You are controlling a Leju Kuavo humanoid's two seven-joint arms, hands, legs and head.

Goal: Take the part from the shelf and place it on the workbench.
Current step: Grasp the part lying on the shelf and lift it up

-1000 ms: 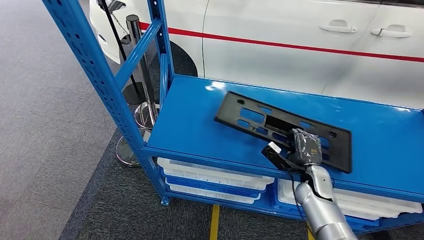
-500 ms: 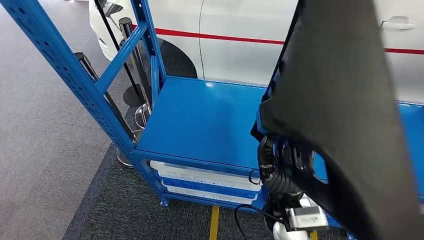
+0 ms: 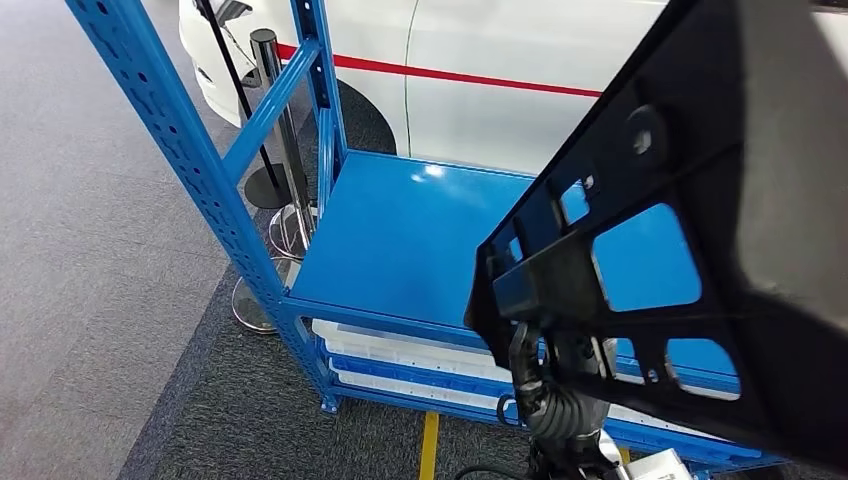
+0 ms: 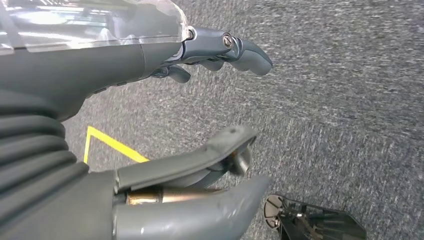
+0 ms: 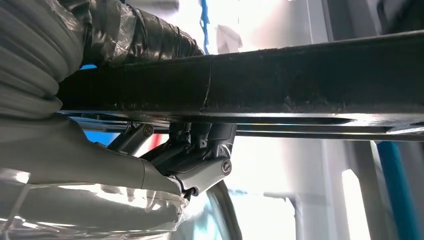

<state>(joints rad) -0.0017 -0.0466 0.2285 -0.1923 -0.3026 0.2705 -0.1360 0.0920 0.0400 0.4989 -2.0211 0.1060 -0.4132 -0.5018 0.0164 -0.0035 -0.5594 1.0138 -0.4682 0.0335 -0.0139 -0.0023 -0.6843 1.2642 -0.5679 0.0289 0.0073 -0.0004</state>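
Already the part (image 3: pixel 700 230) is off the shelf (image 3: pixel 400 240): it hangs in the air close to the head camera, tilted steeply, above the blue shelf board where nothing else lies. The right robot hand (image 5: pixel 200 150) grips it along one edge, dark fingers clamped under a long black bar of the part (image 5: pixel 300 80). The left robot hand (image 4: pixel 200 125) hangs over the grey carpet (image 4: pixel 350 75) with its fingers apart, holding nothing. What is left, I judge, is the carry and the setting down; no table is in sight yet. The part is a flat, matte black plate, probably plastic, with rounded cut-out windows and small holes. The shelf is glossy painted steel with perforated uprights; white trays (image 3: pixel 400 350) sit on the level below.
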